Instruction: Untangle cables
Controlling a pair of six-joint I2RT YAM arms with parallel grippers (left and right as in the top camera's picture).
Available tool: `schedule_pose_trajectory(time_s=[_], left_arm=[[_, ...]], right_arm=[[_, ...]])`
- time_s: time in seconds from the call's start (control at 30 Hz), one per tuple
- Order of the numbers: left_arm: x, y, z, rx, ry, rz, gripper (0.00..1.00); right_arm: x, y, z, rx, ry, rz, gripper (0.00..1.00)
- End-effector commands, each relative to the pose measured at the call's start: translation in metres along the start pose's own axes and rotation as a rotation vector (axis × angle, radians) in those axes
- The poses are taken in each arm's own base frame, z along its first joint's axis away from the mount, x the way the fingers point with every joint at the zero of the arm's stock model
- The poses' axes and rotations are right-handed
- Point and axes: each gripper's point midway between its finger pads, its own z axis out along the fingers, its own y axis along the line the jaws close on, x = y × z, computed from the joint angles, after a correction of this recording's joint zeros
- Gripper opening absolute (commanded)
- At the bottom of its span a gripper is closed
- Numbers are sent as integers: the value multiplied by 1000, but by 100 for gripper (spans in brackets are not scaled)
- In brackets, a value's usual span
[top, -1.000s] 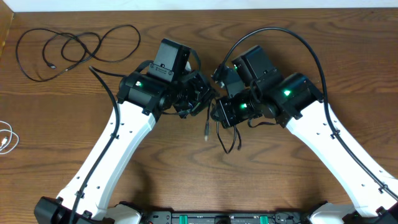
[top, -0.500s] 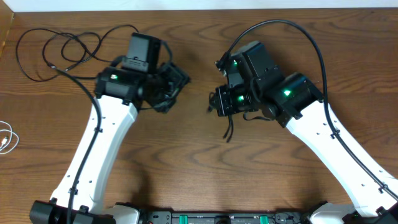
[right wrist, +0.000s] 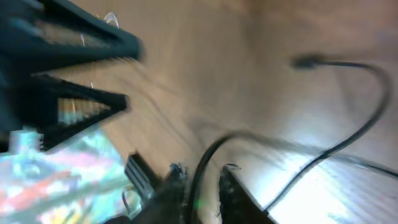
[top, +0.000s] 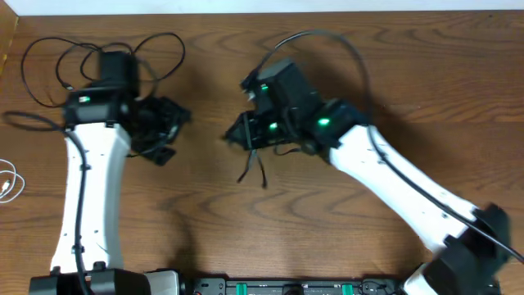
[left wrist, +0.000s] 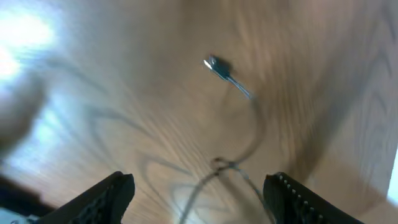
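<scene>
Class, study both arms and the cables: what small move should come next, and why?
Probably lower the right tool and lay its dangling cable on the table. It hangs from that tool, already apart from the looped cable at the far left, and the left tool stands open, holding nothing.

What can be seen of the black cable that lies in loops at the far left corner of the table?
It is a thin black cable, flexible by its look, lying slack in several overlapping loops on the wooden table. One small plug end rests inside the loops. The left arm covers the middle of the bundle, but the hand is well above the loops, not touching them. The left hand stands open near it and holds nothing.
</scene>
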Motion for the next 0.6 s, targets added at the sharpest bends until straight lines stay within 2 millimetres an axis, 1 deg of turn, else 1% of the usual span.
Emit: schedule_pose_trajectory(time_s=[0.0, 0.03, 0.07, 0.1, 0.13, 0.17, 0.2, 0.27, 0.3, 0.33, 0.4, 0.5, 0.57], left_arm=[[-23, 25, -6, -43, -24, -85, 74], [-26, 29, -8, -46, -24, -89, 74], [-30, 32, -9, -46, -28, -70, 74], [-32, 33, -10, -45, -30, -41, 74], [-33, 34, -10, -46, -30, -16, 73], [-32, 34, -10, -47, -29, 16, 73], [-31, 33, -10, -48, -27, 45, 74], [-28, 30, -9, -49, -20, 87, 74], [-25, 29, -8, -49, -17, 106, 74], [-21, 26, -6, -49, -10, 137, 74], [-13, 21, -4, -51, 1, 181, 74], [4, 10, 2, -49, 20, 312, 74], [19, 1, 6, -45, 35, 409, 74]], right_arm=[[16, 7, 18, -44, 89, 9, 37], [20, 2, 21, -29, 104, -2, 46], [22, -5, 23, -1, 113, 0, 56], [24, -17, 21, 58, 115, 22, 67], [25, -32, 17, 127, 115, 38, 76], [26, -46, 8, 201, 120, 40, 92], [26, -55, 0, 255, 127, 40, 99], [26, -75, -24, 371, 145, 59, 99], [26, -79, -34, 398, 158, 61, 99], [26, -81, -48, 408, 186, 47, 99], [27, -81, -61, 407, 212, 41, 99], [29, -87, -75, 429, 236, 59, 99], [31, -98, -83, 470, 246, 79, 99]])
